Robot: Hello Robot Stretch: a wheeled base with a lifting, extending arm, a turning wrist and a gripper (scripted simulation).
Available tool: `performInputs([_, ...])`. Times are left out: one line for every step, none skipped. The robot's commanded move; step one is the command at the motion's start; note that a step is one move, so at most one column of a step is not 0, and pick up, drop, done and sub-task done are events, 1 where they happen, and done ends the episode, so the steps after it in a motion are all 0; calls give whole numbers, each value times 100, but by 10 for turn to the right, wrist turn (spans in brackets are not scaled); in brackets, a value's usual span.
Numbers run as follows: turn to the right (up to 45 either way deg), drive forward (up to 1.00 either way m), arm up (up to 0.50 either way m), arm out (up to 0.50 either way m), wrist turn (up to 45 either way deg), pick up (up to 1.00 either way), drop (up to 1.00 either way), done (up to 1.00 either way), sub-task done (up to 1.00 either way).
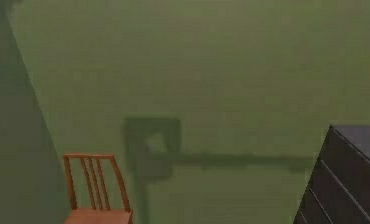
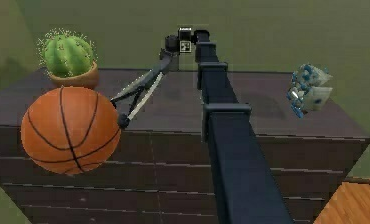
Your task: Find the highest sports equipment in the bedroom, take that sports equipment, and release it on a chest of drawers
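Honestly, the basketball [image 2: 68, 130] hanging off the gripper [image 2: 120, 110] (can't tell how its fingers are set) looks nearer the chest of drawers [image 2: 283, 125] front edge than over its top, so I'd bet it rolls off or clips the potted cactus [image 2: 69, 58].

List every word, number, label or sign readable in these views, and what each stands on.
No text can be read.
basketball: black seams, no lettering.
small blue-and-white object on the chest of drawers: pattern too small to read.
white squares at the arm's end: black marks, not legible.
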Motion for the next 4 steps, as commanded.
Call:
performInputs([0,0,0,0,450,0,0,0,0])
performInputs([0,0,0,0,450,0,0,0,0])
performInputs([0,0,0,0,390,0,0,0,0])
performInputs([0,0,-12,0,0,0,0,0,0])
